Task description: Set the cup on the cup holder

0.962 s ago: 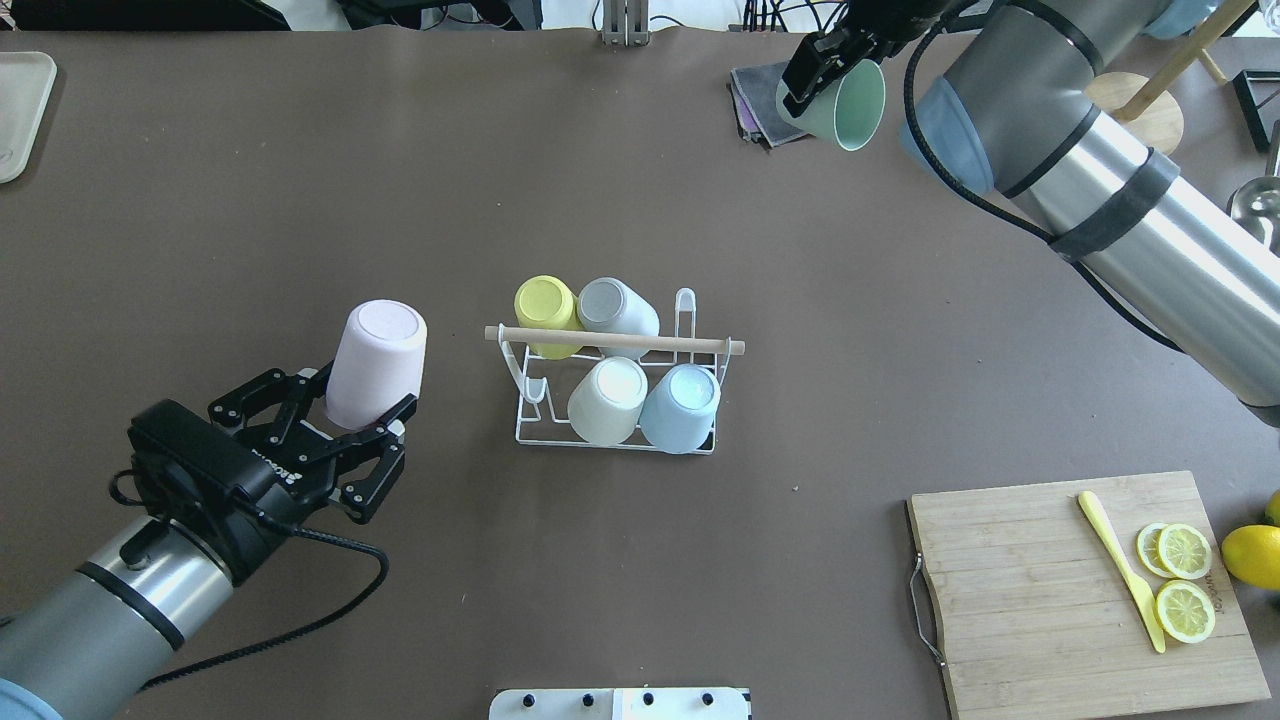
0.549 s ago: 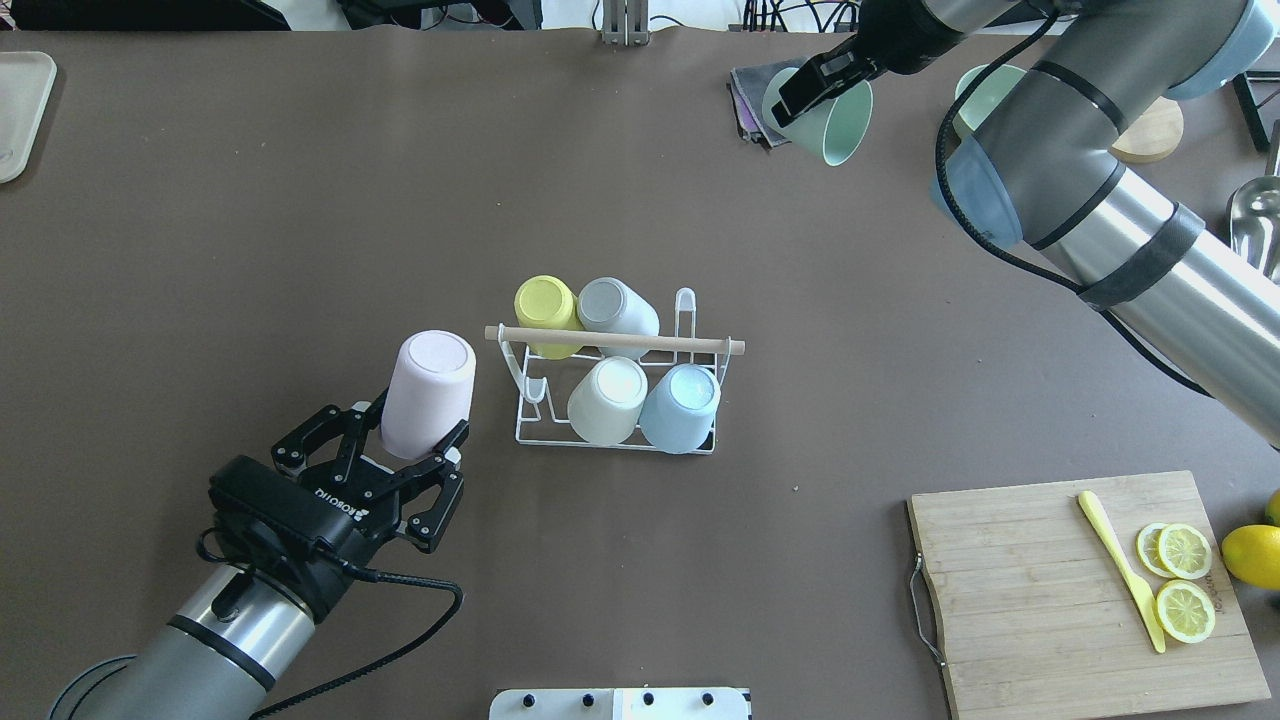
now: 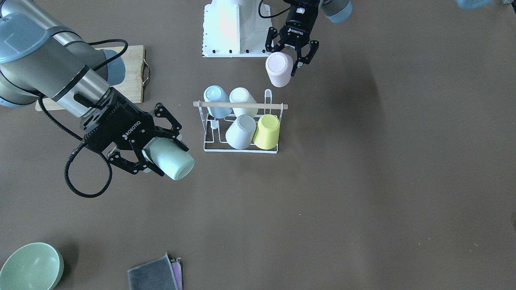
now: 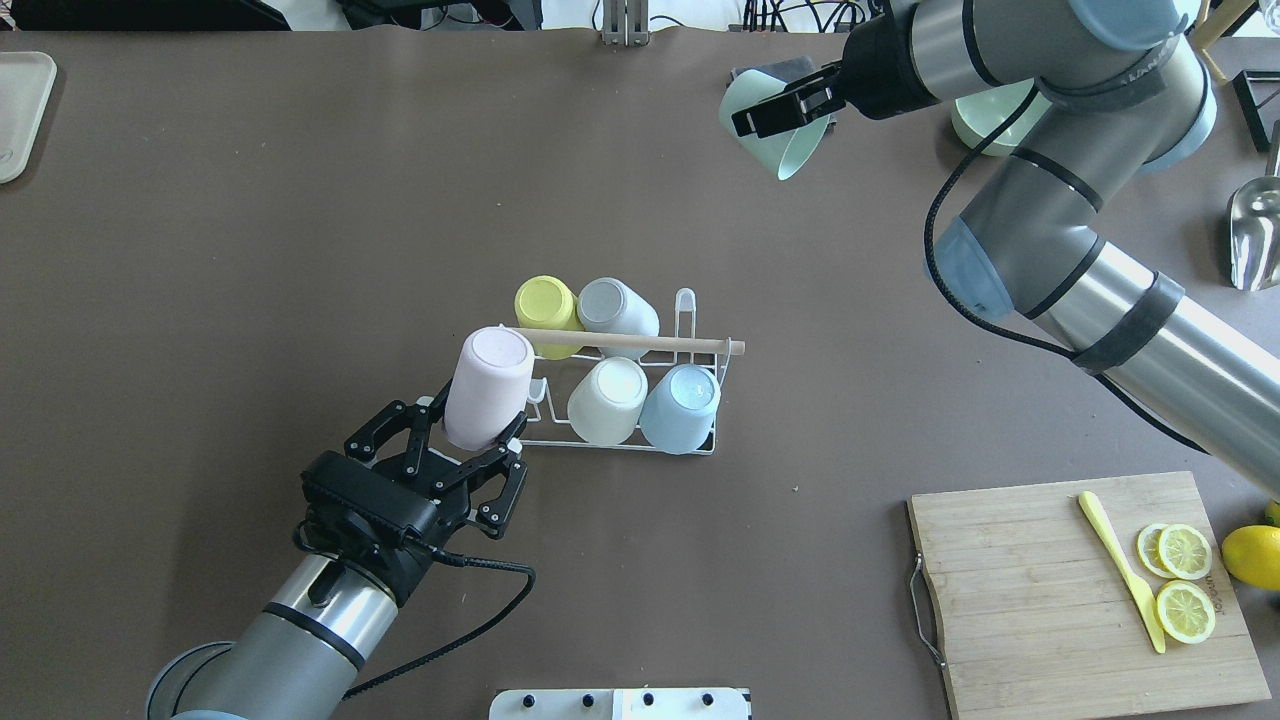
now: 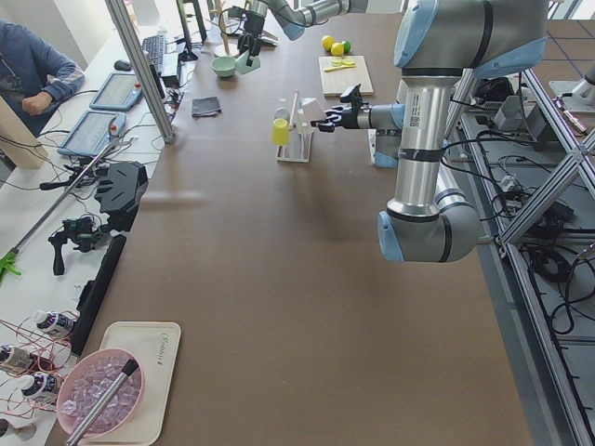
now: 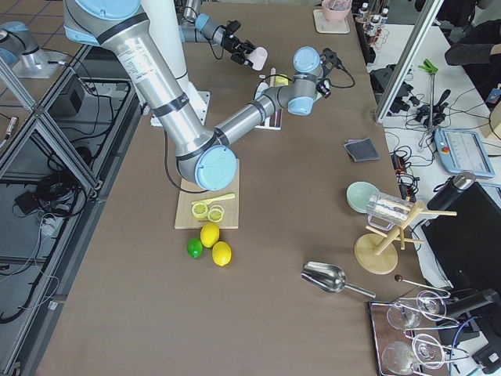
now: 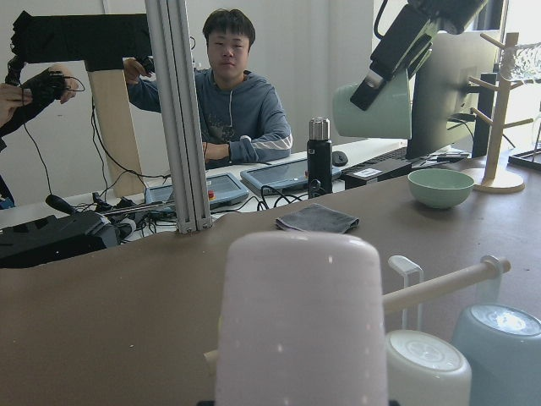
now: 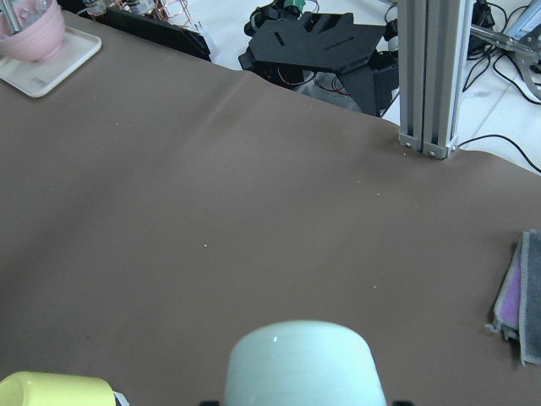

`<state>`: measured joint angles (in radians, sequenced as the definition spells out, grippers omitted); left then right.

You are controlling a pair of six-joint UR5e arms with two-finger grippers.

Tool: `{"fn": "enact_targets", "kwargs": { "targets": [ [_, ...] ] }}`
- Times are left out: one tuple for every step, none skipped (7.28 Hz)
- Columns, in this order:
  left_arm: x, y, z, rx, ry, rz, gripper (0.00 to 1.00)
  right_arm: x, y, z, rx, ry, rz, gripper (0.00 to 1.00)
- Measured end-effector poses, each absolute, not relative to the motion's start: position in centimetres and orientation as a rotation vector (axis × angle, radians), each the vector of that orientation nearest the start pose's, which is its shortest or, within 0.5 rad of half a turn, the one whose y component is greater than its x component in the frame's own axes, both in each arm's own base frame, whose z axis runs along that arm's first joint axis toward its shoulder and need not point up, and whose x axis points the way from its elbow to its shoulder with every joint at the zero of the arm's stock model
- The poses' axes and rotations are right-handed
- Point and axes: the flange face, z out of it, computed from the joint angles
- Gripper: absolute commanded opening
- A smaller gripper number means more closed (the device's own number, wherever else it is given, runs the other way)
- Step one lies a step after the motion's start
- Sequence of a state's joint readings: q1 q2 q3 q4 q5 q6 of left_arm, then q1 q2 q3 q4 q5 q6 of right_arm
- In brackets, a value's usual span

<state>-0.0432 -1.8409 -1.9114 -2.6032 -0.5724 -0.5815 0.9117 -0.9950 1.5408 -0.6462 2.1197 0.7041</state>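
Observation:
The white wire cup holder [image 4: 700, 335] stands mid-table with a wooden rod handle [image 4: 640, 343]. It carries yellow, grey, cream and light blue cups upside down. My left gripper [image 4: 478, 415] is shut on a pink cup [image 4: 487, 385], bottom up, held at the rack's left end, over the rod's tip. It also shows in the front view [image 3: 279, 69] and fills the left wrist view [image 7: 296, 321]. My right gripper [image 4: 778, 110] is shut on a mint green cup [image 4: 790, 150], held in the air far behind the rack; the cup also shows in the front view [image 3: 171, 161].
A cutting board [image 4: 1040, 600] with lemon slices and a yellow knife lies at the front right. A green bowl [image 3: 30, 266] and a folded cloth [image 3: 155, 274] lie at the far side. A metal scoop [image 4: 1255, 230] is at the right edge, a tray [image 4: 20, 110] at far left.
My left gripper has carried the pink cup rightward up to the rack's left end. My right gripper has moved left with the mint cup, tilting its mouth down.

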Motion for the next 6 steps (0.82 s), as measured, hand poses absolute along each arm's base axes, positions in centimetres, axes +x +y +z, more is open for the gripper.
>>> {"fn": "enact_targets", "kwargs": {
  "targets": [
    [47.6,-24.7,24.1,1.346,0.885,-0.106,0.47,-35.0,-55.5,23.5,0.891,-1.296,-0.345,0.0],
    [48.4,-25.2,24.1,1.338,0.889,-0.123,0.47,-36.0,-53.7,24.5,0.944,-1.351,-0.319,0.0],
    [49.0,-25.4,24.2,1.328,0.896,-0.136,0.47,-37.1,-52.1,25.1,0.994,-1.385,-0.295,0.0],
    [49.5,-25.3,24.3,1.32,0.904,-0.144,0.47,-38.3,-50.9,25.0,1.039,-1.404,-0.263,0.0],
    [49.7,-25.3,24.3,1.315,0.91,-0.152,0.47,-39.3,-50.1,24.6,1.07,-1.414,-0.238,0.0],
    [49.7,-25.4,24.4,1.312,0.913,-0.156,0.47,-40.3,-49.3,24.0,1.107,-1.428,-0.211,0.0]
  ]
}}
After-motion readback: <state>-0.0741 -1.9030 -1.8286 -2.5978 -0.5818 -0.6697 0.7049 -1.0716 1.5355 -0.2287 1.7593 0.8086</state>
